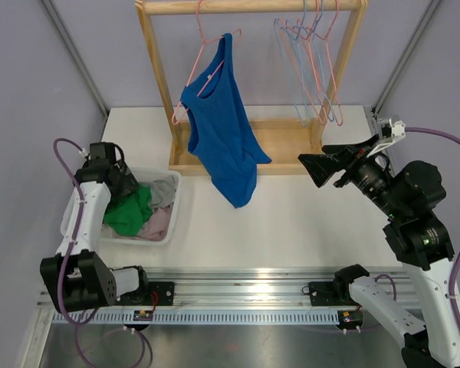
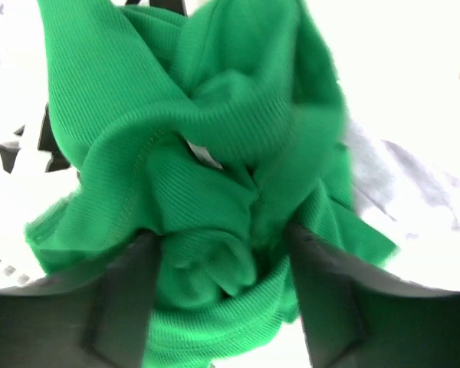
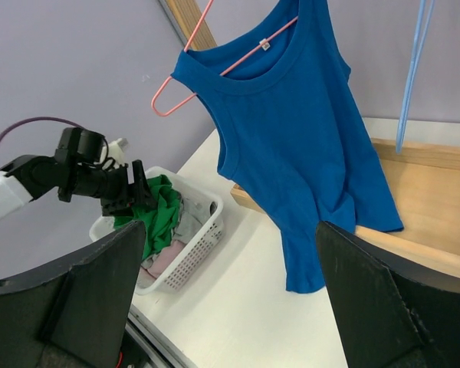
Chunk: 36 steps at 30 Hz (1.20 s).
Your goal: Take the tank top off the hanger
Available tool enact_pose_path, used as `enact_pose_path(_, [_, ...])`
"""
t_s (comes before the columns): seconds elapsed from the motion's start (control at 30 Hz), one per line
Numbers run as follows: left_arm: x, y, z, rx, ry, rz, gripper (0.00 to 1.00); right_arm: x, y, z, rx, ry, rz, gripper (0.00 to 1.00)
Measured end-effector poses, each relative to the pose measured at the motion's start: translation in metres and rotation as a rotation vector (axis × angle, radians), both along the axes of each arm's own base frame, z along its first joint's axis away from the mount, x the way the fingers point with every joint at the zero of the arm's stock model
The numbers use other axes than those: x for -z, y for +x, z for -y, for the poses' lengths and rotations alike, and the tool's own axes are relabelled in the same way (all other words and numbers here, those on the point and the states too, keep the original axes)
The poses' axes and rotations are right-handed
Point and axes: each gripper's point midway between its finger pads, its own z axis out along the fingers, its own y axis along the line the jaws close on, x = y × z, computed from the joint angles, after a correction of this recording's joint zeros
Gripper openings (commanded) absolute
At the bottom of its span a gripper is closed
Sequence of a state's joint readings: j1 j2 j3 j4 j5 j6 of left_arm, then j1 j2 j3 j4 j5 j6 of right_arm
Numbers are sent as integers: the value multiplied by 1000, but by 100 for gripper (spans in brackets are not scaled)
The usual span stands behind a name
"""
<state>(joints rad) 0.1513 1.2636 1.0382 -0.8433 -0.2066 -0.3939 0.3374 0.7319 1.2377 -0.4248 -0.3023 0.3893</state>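
One blue tank top [image 1: 222, 142] on one hanger [image 3: 249, 55]; right jaws released, left jaws unclear.

The tank top [image 1: 222, 130] is coming across as a plain, solid royal blue, and the hanger [image 3: 241, 63] under it is showing pink. The spare hangers [image 1: 314, 77] are looking pink and light blue, on a rack [image 1: 157, 69] that's glowing pale wood-tan. The basket [image 1: 171, 222] is reading white, and the pile in it is mixing a bright green ribbed top [image 2: 215, 153] with grey and pale pink bits. The left hand [image 2: 218, 234] and right hand [image 3: 230, 230] are looking matte black, the cables [image 1: 56, 153] are showing purple, and the worktop [image 1: 291, 222] is sitting white against lilac walls [image 1: 31, 77].
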Motion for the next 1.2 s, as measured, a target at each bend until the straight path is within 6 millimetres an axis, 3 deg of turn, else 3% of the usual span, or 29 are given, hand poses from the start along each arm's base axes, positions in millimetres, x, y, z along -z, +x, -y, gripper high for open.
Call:
enact_pose_path(0.07, [-15,-4,5,4,-17,45,96,2,4,-3,-7,-4,-11,100])
enact_pose_path(0.1, [-25,-5,7,11,-20,72,99,3,6,-4,-10,-3,-19,99])
enact_pose_path(0.33, [-122,-10,25,105,-38,357,99,6,28,-35,-134,65,-102,100])
enact_pose_path(0.53, [-186,-26,62,277,-87,560,99,8,79,-67,-193,109,-202,100])
enact_pose_path(0.63, [-209,-28,82,364,-112,620,99,8,102,-95,-201,81,-247,99])
enact_pose_path(0.8, [-228,-35,102,450,-137,673,99,-21,132,-155,-212,45,-207,99])
enact_pose_path(0.97, [-239,-46,105,469,-134,740,99,-30,179,-190,-94,26,-184,99])
enact_pose_path(1.07, [-230,-54,104,477,-124,752,99,-30,209,-208,-21,-3,-162,99])
enact_pose_path(1.2, [-192,-54,104,483,-125,680,99,-14,237,-231,37,-46,-144,99])
